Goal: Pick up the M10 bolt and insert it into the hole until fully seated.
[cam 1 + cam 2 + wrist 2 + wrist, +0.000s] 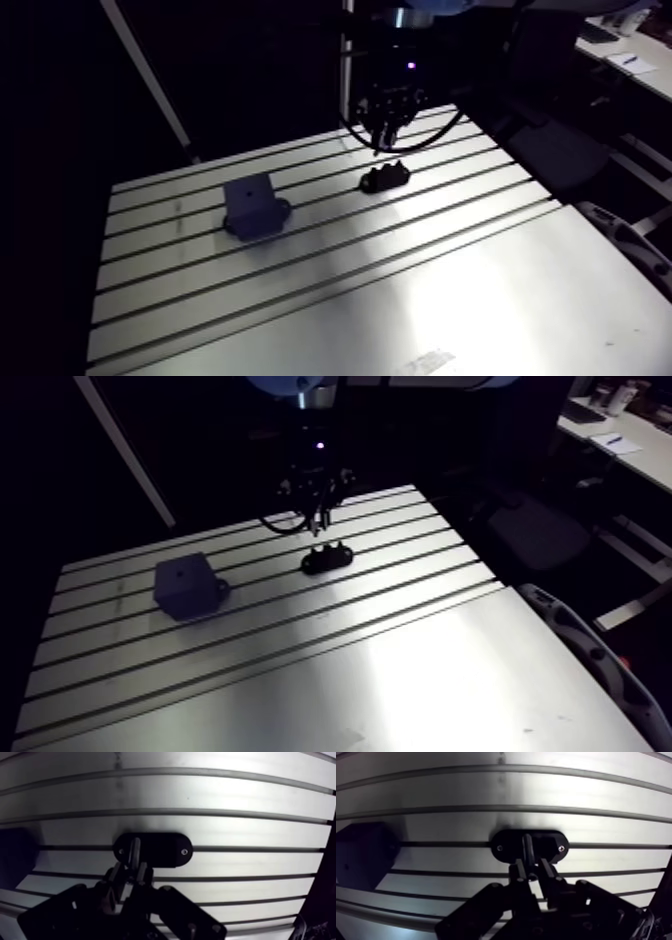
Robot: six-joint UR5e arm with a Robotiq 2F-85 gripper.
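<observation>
Here's the gripper (530, 871) poised straight over the black oval holder (550, 841), which is fixed across a slot near the table's (480, 290) far edge. That holder looks like the pick-up cradle, set so the M10 bolt (528, 850) is offered shank-up for a grasp from above. And the bolt is right there between the fingers (517, 872), which press in on it from both sides: the jaws are pinching the bolt, not spread. From the arm view the bolt's lower end seems to hang just clear of the holder, though the wrist view can't confirm a gap. The wrist points straight down, tool vertical, the arm reaching out over the far part of the table. Well apart along the same slots, nearer the other far corner, sits the dark blue block (252, 205), and the small dark spot on its upper face would be the hole (247, 192). Nothing inserted yet; the carry across and the alignment are ahead.
</observation>
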